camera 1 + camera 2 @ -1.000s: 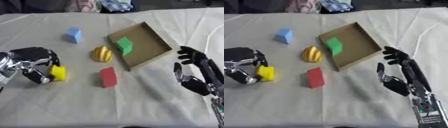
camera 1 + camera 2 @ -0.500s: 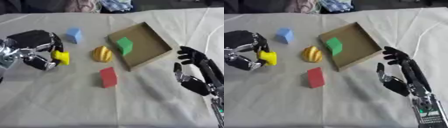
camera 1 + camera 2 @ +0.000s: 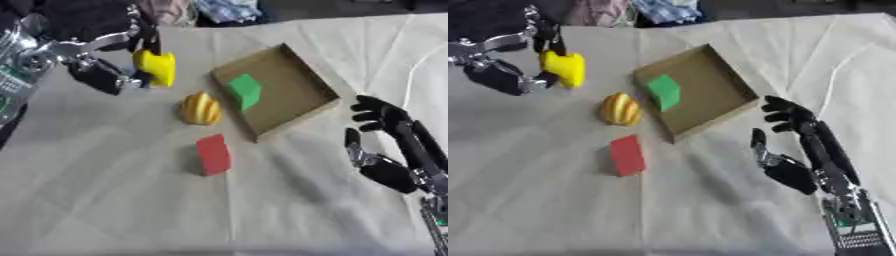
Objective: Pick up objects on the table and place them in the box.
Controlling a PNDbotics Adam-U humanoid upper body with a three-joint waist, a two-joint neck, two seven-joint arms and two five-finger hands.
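Note:
My left hand (image 3: 103, 55) is raised at the upper left, shut on a yellow block (image 3: 156, 67) that hangs above the cloth, left of the cardboard box (image 3: 302, 85). A green block (image 3: 246, 91) lies inside the box near its left wall. A ribbed orange-yellow piece (image 3: 200, 108) sits just left of the box. A red block (image 3: 213, 154) lies on the cloth below it. My right hand (image 3: 391, 147) rests open at the right, fingers up, near the box's lower right corner. The blue block seen earlier is hidden behind my left hand.
A wrinkled pale cloth (image 3: 122, 200) covers the table. Bunched clothing (image 3: 219, 8) lies along the far edge behind the box.
My left hand has lifted the yellow block off the cloth and carried it up and to the right, toward the box. The right hand has stayed put.

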